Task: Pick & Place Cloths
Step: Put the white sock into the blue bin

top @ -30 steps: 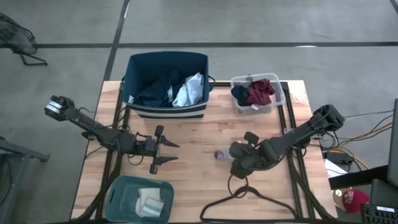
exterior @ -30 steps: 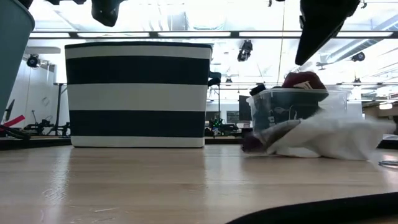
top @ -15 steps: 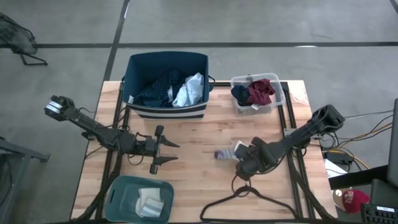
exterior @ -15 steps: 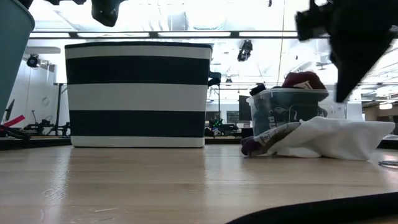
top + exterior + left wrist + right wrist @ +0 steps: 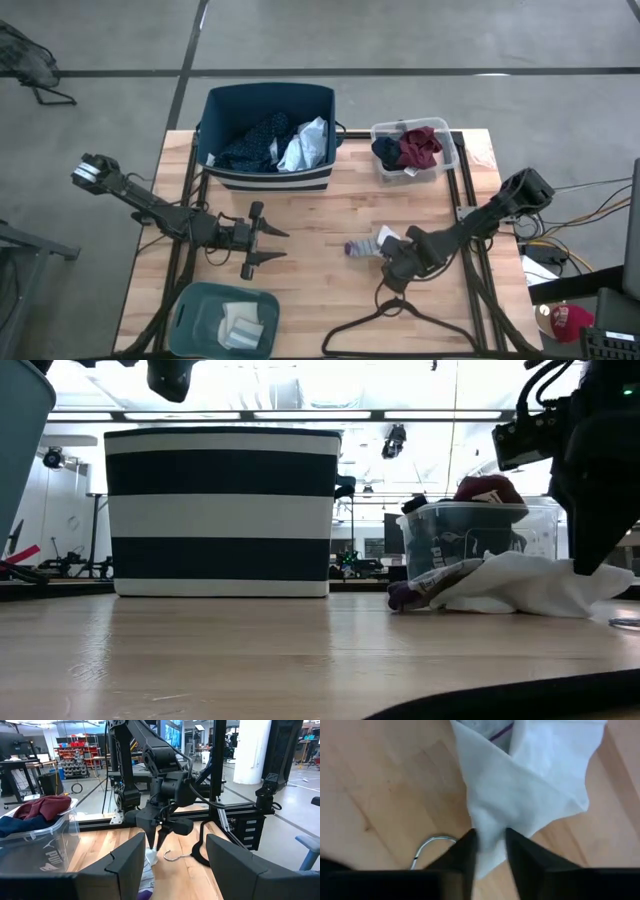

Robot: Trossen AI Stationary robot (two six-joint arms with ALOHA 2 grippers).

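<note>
Holding maroon and navy cloths point(image 5: 410, 147) (bunched), clear tub point(image 5: 446, 163) sits near navy tub point(image 5: 222, 104).

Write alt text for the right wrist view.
The right gripper is closing on the edge of a white sock lying on the wooden table, seen from directly above. The metal hook of a clothes hanger lies beside the fingers.

A striped tub point(image 5: 268, 135) stands at the table's point(image 5: 320, 215) far edge with cloths point(image 5: 275, 143) in it. Right of it is a clear tub point(image 5: 414, 152) holding more. A sock point(image 5: 368, 245) lies mid-table, a hanger point(image 5: 400, 318) at the near edge, a small tub point(image 5: 223, 322) near-left.
</note>
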